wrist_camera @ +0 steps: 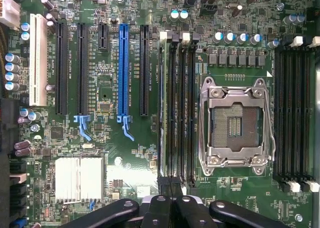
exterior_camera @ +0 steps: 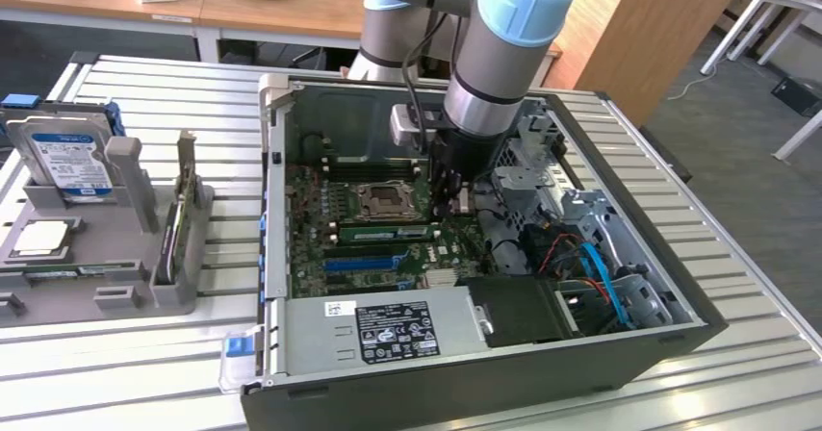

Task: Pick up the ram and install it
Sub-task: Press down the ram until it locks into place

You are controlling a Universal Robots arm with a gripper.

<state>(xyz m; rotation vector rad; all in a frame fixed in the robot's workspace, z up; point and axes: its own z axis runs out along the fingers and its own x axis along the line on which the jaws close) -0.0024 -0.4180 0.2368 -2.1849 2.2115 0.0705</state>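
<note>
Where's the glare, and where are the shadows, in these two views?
Exterior view: glare on the table slats; deep shade in the PC case beneath the arm. Wrist view: even light on the motherboard, bright sheen on the heatsink, dark gripper.

Exterior view looking down at an angle on the open PC case point(exterior_camera: 449, 354) and the arm, standing well back, wrist view facing straight down, close over the motherboard point(wrist_camera: 130, 153), we are seeing the CPU socket point(exterior_camera: 385, 200) point(wrist_camera: 235, 123) in both.
</note>
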